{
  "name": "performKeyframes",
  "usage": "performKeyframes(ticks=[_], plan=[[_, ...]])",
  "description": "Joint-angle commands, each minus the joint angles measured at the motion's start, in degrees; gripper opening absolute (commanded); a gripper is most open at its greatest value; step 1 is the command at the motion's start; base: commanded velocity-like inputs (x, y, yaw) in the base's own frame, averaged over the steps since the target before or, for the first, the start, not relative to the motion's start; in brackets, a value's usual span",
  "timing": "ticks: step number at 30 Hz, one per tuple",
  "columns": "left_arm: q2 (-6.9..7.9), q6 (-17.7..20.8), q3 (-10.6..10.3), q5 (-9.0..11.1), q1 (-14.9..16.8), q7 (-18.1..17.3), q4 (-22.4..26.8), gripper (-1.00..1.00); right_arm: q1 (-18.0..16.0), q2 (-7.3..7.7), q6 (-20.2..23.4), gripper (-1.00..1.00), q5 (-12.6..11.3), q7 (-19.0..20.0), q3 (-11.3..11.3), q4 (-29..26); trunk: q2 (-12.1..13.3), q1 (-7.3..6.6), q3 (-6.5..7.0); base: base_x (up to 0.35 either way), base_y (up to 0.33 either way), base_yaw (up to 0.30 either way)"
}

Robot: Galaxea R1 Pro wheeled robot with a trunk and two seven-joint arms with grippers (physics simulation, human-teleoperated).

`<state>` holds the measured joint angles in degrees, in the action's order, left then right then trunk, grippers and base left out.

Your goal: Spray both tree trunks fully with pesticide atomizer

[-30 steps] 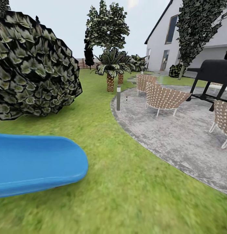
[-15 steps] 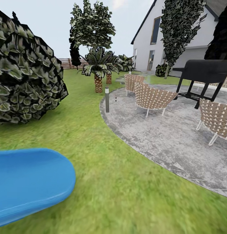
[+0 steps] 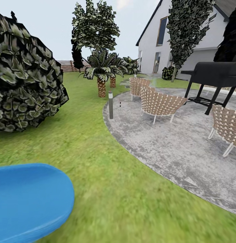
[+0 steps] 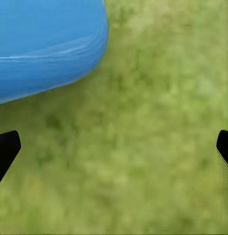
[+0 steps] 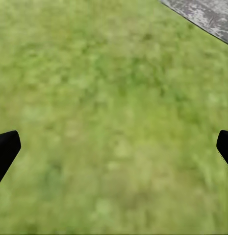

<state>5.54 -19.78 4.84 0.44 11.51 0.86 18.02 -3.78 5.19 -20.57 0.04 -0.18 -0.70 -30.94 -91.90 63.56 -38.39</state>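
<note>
Green lawn (image 3: 108, 189) everywhere, blue slide (image 3: 26, 199) near left. Atomizer nowhere spotted yet; task trees not surely picked out. Left pincer (image 4: 114, 147) and right pincer (image 5: 114, 147) both spread wide, empty, above grass. Judged light, rigid, maybe slick plastic: best gripped at neck, under trigger.

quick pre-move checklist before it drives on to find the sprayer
1. Left gripper empty and open: ok, only grass between its tips.
2. Right gripper empty and open: ok.
3. Atomizer located: not ok, none seen on the lawn.
4. Blue slide close at the left: not ok, steer away from it.
5. Round bush off the path: ok, left of it.
6. Paved patio edge: ok, off to the right.
</note>
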Motion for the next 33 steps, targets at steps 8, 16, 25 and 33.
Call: performKeyframes(ticks=[8, 16, 25, 33], plan=[[0.00, 0.0, 0.0, 0.0, 0.0, 0.0, 0.0, 1.00, 0.0, 0.00, 0.0, 1.00, 0.0, 0.0, 0.0, 0.0, 0.0, 0.00, 0.00, 0.339, 0.000, 0.000], [0.00, 0.0, 0.0, 0.0, 0.0, 0.0, 0.0, 1.00, 0.0, 0.00, 0.0, 1.00, 0.0, 0.0, 0.0, 0.0, 0.0, 0.00, 0.00, 0.339, 0.000, 0.000], [0.00, 0.0, 0.0, 0.0, 0.0, 0.0, 0.0, 1.00, 0.0, 0.00, 0.0, 1.00, 0.0, 0.0, 0.0, 0.0, 0.0, 0.00, 0.00, 0.339, 0.000, 0.000], [0.00, -0.1, 0.0, 0.0, 0.0, 0.0, 0.0, 1.00, 0.0, 0.00, 0.0, 1.00, 0.0, 0.0, 0.0, 0.0, 0.0, 0.00, 0.00, 0.340, -0.009, 0.000]])
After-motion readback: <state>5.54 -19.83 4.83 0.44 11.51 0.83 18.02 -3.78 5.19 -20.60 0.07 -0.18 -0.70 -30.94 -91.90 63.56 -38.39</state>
